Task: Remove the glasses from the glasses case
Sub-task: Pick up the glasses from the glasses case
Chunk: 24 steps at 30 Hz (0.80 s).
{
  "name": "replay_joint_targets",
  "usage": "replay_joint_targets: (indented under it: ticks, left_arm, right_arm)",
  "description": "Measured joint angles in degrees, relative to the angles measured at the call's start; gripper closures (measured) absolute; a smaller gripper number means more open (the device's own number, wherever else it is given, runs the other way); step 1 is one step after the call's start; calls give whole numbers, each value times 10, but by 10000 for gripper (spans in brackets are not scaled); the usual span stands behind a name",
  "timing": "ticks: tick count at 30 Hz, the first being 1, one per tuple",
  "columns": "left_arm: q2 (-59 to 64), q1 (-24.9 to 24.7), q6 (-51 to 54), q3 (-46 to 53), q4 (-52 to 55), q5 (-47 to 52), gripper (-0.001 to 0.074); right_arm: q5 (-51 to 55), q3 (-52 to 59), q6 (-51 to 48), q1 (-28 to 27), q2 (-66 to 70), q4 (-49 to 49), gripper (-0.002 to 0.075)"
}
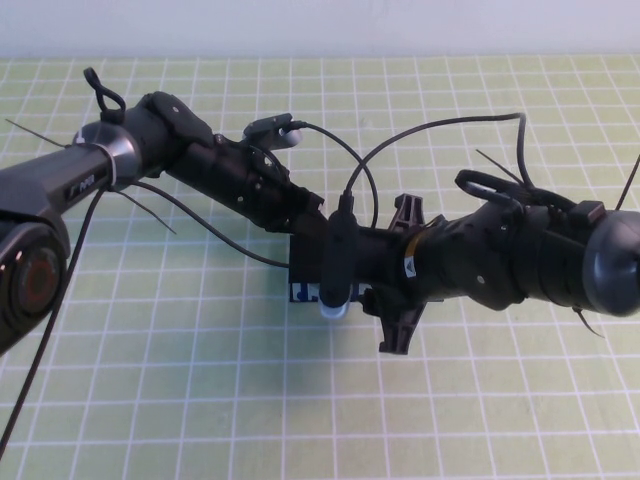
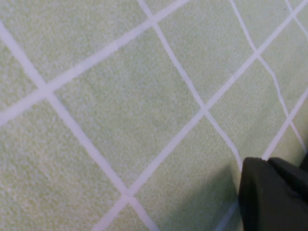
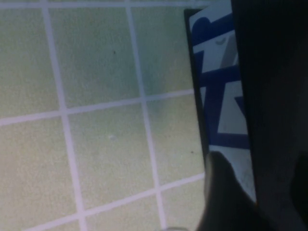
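Observation:
The glasses case (image 1: 298, 262) lies at the middle of the green grid mat, mostly covered by both arms; only a black corner and its white strip with blue print (image 1: 302, 292) show. The strip also shows in the right wrist view (image 3: 219, 72). The glasses are hidden. My left gripper (image 1: 308, 212) reaches in from the left and sits at the case's far side; in the left wrist view (image 2: 272, 195) its black tip hangs just above the bare mat. My right gripper (image 1: 318, 272) reaches in from the right, low over the case; its black tip (image 3: 224, 197) is against the white strip.
The green mat with white grid lines (image 1: 180, 360) covers the whole table. Black cables (image 1: 430, 130) loop above both arms. The right arm's wrist camera (image 1: 336, 270) hangs over the case.

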Motion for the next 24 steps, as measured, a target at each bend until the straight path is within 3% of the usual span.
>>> replay_joint_targets:
  ticks: [10, 24]
  left_arm:
    - [0, 0, 0, 0, 0, 5, 739]
    - [0, 0, 0, 0, 1, 9, 739]
  right_arm:
    - [-20, 0, 0, -18, 18, -40, 452]
    - [-47, -1, 0, -19, 28, -72, 587]
